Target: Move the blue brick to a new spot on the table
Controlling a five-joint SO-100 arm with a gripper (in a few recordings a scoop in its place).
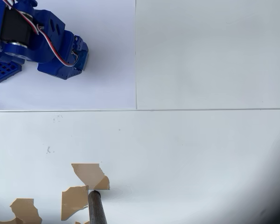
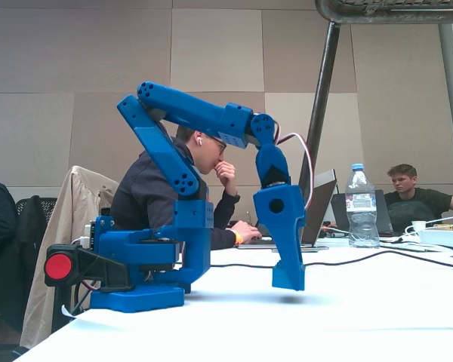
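Note:
My blue gripper (image 1: 80,55) sits at the top left of the overhead view, over the white table (image 1: 200,154). In the fixed view the gripper (image 2: 289,280) points straight down and hovers just above the table (image 2: 362,317), casting a faint shadow beneath. Its fingers merge into one blue slab from this side, so I cannot tell whether they stand apart or hold anything. The blue brick is hidden or out of view; no separate small brick lies on the table.
Torn brown patches (image 1: 89,175) mark the table's lower left, beside a dark pole (image 1: 97,207). The arm's perforated base plate (image 1: 2,70) is at the far left edge. A water bottle (image 2: 360,205), cables and seated people lie beyond the table's far side.

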